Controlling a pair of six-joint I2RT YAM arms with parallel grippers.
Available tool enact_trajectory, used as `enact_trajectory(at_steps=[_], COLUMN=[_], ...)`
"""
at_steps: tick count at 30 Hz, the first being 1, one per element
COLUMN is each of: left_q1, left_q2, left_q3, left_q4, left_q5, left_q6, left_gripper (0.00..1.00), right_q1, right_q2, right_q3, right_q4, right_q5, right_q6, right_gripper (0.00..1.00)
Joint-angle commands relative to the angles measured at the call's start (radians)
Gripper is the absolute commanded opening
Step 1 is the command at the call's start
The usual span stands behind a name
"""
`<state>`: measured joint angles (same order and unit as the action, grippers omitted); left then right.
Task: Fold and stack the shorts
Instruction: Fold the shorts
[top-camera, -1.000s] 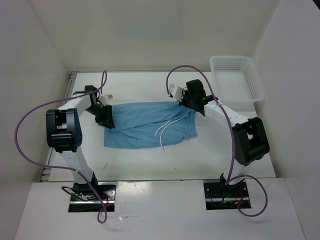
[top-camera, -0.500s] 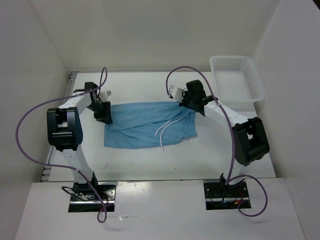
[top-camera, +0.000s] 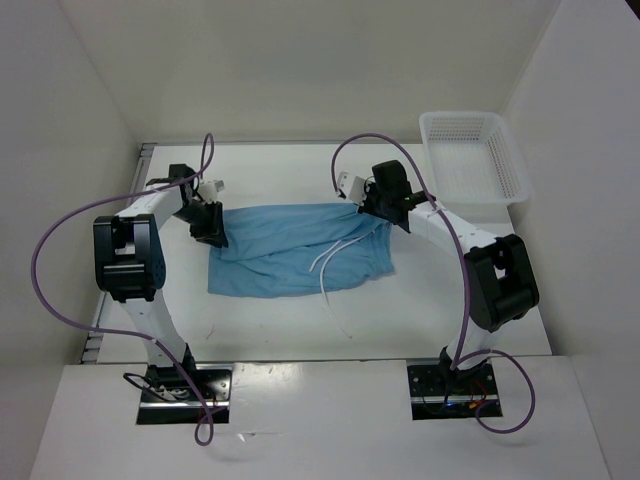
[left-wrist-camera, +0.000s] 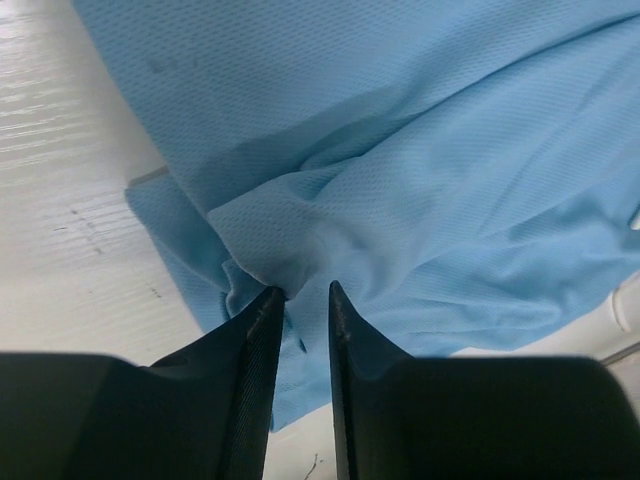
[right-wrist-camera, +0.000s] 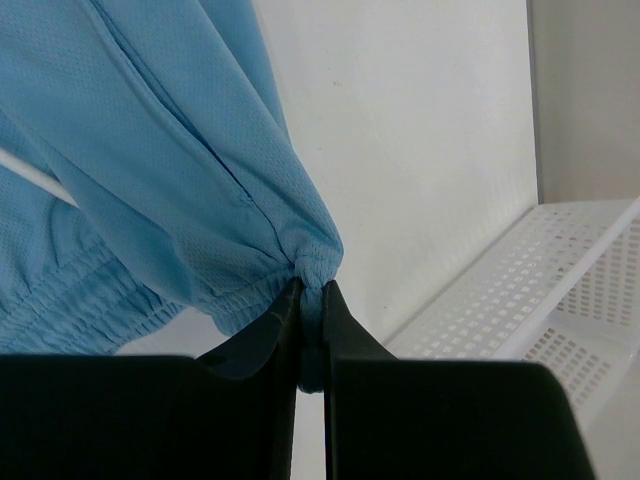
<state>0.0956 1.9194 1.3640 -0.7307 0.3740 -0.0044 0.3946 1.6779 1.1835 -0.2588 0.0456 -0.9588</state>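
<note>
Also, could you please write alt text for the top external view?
Two robot arms handle light blue shorts spread on a white table, the left gripper still open at their left edge and the right gripper pinching their far right corner. A white drawstring trails toward the near edge; a white mesh basket sits at the far right.

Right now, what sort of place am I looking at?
Probably a robot test booth: white walls box in a table, a left arm and right arm are bolted at its edge, with blue shorts and a mesh basket.
</note>
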Motion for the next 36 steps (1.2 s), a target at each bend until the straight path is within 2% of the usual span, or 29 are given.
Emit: enact_trajectory(at_steps=[1, 7, 11, 12, 17, 21, 24, 30, 33, 36], left_q1=[-0.002, -0.011, -0.011, -0.011, -0.011, -0.011, -0.001, 0.018, 0.018, 0.018], left_q2=[-0.007, 0.016, 0.007, 0.007, 0.030, -0.008, -0.059, -0.051, -0.051, -0.080], left_q3=[0.037, 0.024, 0.024, 0.024, 0.015, 0.030, 0.127, 0.433, 0.460, 0.411], left_q4=[0.010, 0.010, 0.046, 0.063, 0.102, 0.122, 0.122, 0.087, 0.076, 0.076], left_q5=[0.082, 0.029, 0.051, 0.062, 0.040, 0.040, 0.022, 0.003, 0.003, 0.003], left_q6=[0.004, 0.004, 0.004, 0.004, 0.004, 0.004, 0.004, 0.004, 0.004, 0.004], left_gripper=[0.31, 0.30, 0.18, 0.12, 0.00, 0.00, 0.00, 0.00, 0.00, 0.00], right_q1=[-0.007, -0.007, -0.007, -0.007, -0.007, -0.007, -0.007, -0.007, -0.007, -0.007], right_q2=[-0.033, -0.033, -0.033, -0.033, -0.033, -0.033, -0.021, 0.066, 0.085, 0.085], right_q3=[-0.010, -0.010, -0.019, -0.019, -0.019, -0.019, 0.001, 0.164, 0.205, 0.193], right_q4=[0.010, 0.010, 0.010, 0.010, 0.010, 0.032, 0.117, 0.208, 0.208, 0.199], right_q5=[0.007, 0.007, 0.007, 0.007, 0.007, 0.028, 0.082, 0.137, 0.137, 0.137], right_q6=[-0.009, -0.009, -0.009, -0.009, -0.009, -0.009, 0.018, 0.055, 0.068, 0.068], right_gripper=[0.00, 0.00, 0.00, 0.00, 0.00, 0.00, 0.00, 0.00, 0.00, 0.00])
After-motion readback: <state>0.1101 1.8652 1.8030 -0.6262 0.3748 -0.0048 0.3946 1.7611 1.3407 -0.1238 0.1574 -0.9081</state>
